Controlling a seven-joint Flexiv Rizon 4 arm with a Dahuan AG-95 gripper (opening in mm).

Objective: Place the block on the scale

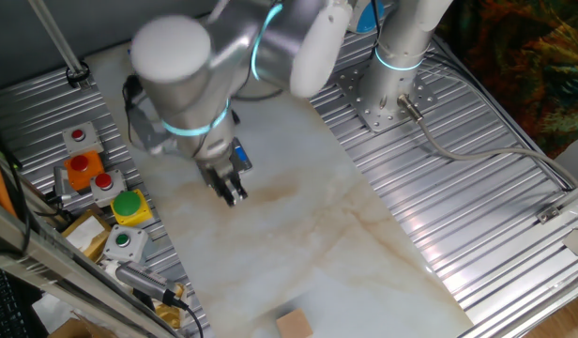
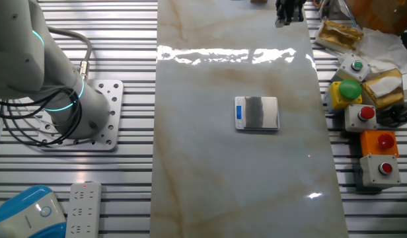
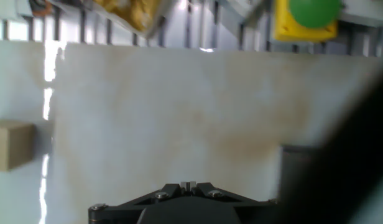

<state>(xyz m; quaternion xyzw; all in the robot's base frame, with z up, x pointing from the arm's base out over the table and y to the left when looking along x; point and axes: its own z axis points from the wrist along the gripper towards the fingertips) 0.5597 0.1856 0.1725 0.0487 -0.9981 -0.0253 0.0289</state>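
Nothing gripped yet; the block has still to be fetched.

Nearest, in the hand view, my fingers [image 3: 188,185] are pressed together with nothing between them, hovering above the marble bench [image 1: 298,244]. Below them and off to one side sits the scale [image 2: 257,113], its grey plate bare, blue strip on one edge. Farther off, well apart from the scale, the block [image 1: 295,324] rests on the bench near its edge, untouched. As I judge it, all remains: reach, spread, grasp, carry, set down.
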